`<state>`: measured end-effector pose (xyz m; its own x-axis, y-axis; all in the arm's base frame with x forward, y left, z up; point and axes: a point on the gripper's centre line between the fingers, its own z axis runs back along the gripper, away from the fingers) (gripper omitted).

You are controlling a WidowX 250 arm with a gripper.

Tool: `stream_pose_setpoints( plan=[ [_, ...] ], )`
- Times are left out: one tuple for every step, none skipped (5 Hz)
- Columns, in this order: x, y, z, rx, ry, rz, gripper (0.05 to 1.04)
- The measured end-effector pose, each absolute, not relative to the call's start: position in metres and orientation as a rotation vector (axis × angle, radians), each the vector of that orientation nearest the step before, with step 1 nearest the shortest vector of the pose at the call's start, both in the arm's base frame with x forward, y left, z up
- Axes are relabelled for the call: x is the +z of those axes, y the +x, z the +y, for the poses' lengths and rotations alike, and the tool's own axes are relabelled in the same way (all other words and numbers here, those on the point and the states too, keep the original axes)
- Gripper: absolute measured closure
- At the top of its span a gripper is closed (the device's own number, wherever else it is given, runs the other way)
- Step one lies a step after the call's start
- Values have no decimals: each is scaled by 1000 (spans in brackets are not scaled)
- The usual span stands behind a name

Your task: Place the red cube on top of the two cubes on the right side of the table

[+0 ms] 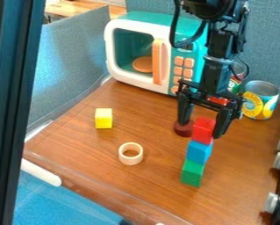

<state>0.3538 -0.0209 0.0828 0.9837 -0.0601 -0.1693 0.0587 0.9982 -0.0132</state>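
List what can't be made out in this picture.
In the camera view:
- Red thing behind the gripper: mostly hidden by it.
- Dark red round piece: right part hidden by the red cube.
- Rear can: partly covered by arm and front can.
- Silver-knobbed object: cut off by right edge.

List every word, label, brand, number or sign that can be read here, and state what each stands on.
No text here can be quoted.
Can at the right, yellow and blue label: lettering, too small to read.
Red and green can beside it: label partly behind the arm, too small to read.
Toy microwave: any marks on its panel are too small to read.
Red cube, blue cube, green cube: no text seen.
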Motion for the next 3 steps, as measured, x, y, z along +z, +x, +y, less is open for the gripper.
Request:
stream_pose_setpoints(
  plan=[
    [88,349,-19,-60,-14,149,83],
    [113,350,-16,-51,-37,46,83],
    [142,347,-12,-32,-32,-15,83]
  ],
)
